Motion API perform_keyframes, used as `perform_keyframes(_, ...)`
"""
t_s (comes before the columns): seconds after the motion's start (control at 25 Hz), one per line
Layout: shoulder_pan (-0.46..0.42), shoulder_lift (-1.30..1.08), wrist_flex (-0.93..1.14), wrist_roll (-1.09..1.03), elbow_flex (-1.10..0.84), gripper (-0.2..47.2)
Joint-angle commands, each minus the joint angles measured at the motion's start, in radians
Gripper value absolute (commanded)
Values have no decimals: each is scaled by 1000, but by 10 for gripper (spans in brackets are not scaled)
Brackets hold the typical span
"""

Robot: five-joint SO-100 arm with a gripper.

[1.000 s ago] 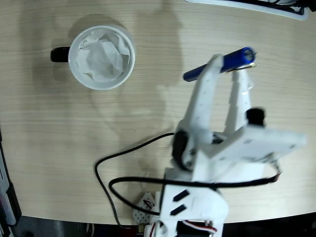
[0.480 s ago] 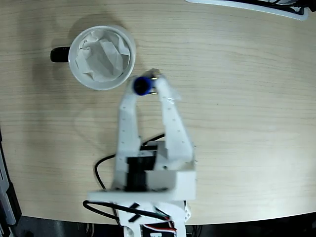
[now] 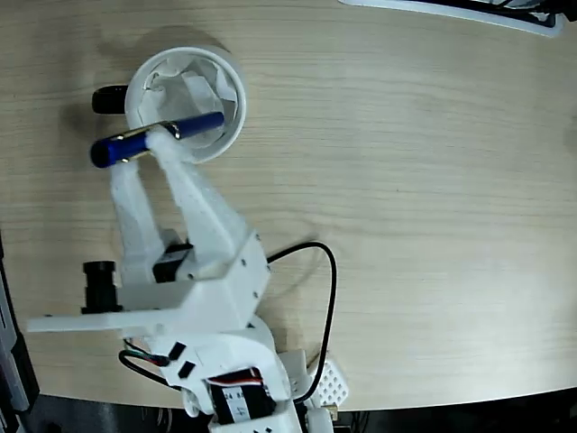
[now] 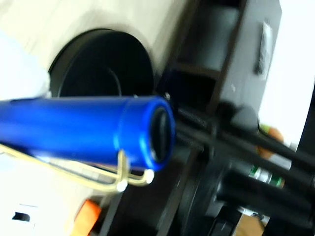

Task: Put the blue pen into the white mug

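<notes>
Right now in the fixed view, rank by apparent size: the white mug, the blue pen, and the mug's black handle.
1. White mug, widest area.
2. Blue pen, about as long as the mug is wide but slim; held above the mug, nearer the camera, so it may look enlarged.
3. Black handle, the smallest.

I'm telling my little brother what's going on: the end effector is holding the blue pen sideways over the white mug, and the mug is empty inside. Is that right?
Almost. The white mug isn't empty: the fixed view shows crumpled white paper inside it. The rest is right: the end effector holds the blue pen sideways, over the mug's lower rim.
</notes>
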Motion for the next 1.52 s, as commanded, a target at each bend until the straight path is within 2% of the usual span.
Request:
perform_keyframes(0.0,-37,-17,-72,-12,9,1)
perform_keyframes(0.32,-64,-135,-144,-5,18,1)
perform_keyframes(0.76,-64,-176,-155,-5,121,3)
perform_keyframes(0.84,-64,-178,-155,-5,123,74)
perform_keyframes(0.92,-63,-179,-155,-3,123,98)
perform_keyframes(1.0,-60,-179,-155,8,123,142)
perform_keyframes(1.16,-57,-179,-158,66,123,189)
perform_keyframes(1.24,-57,-164,-173,184,123,195)
perform_keyframes(1.36,-41,-106,-190,439,124,190)
perform_keyframes(1.48,-12,-37,-192,634,124,49)
